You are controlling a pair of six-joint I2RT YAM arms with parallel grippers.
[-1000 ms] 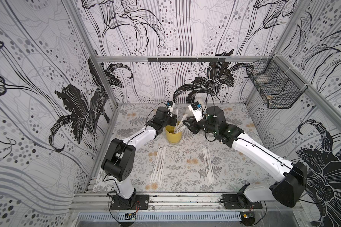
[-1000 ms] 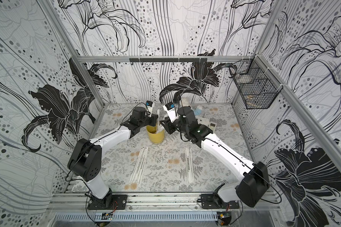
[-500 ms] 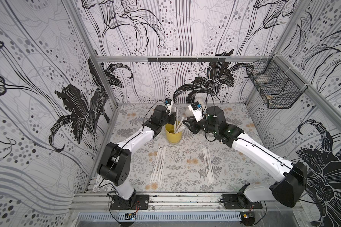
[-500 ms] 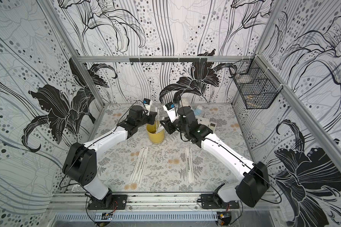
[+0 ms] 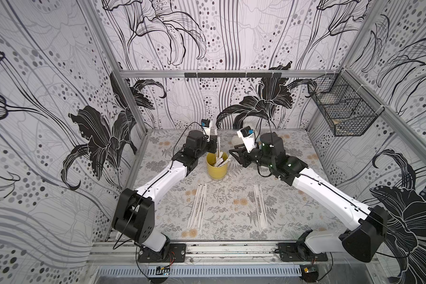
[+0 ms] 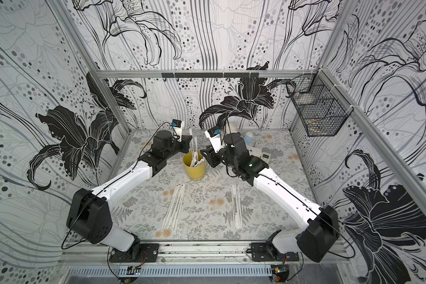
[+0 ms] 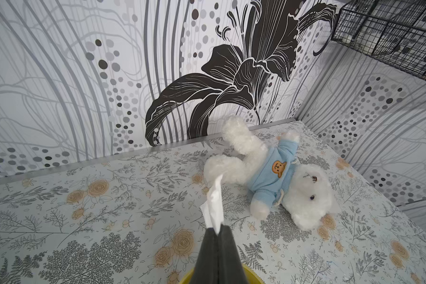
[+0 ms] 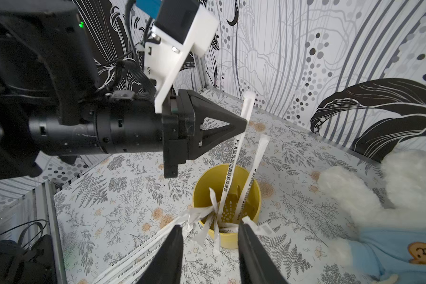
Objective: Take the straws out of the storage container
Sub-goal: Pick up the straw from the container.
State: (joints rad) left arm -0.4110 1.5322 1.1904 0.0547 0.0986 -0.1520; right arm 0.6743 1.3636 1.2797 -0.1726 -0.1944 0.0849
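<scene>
Over the yellow cup (image 5: 217, 169), towards the back of the counter (image 5: 231, 221), the left jaws have just finished closing. A second ago they were a shade apart at the rim. Now they are pinched flat on the held straw (image 8: 234, 157) near its top, with a crumpled stub of paper poking past the tips in the left wrist view (image 7: 214, 204). The left arm has also eased back a little, its elbow sinking towards the front rail. The straw's lower end is still down inside the cup, so I'd say the pick is made and the lift has barely begun. It will need a long pull upward, since the straw stands taller than the cup.

The right jaws have not shifted. They stand about half open just beside the cup on its other side, gripping nothing that I can make out.

More straws remain in the cup (image 5: 220, 161). Several lean over the rim towards the right jaws with twisted ends (image 8: 207, 221). One upright straw (image 8: 258, 157) stands just beside the held one and could be dragged along with it. The cup looks light enough to tip if that happens.

Two small bundles already lie flat on the counter in front of the cup, a left bundle (image 5: 198, 206) and a right bundle (image 5: 260, 205), well apart from each other.

Behind the cup a white teddy (image 7: 280, 182) in a blue jumper lies on its back. A wire basket (image 5: 342, 110) hangs on the right wall. Neither blocks the lift.
</scene>
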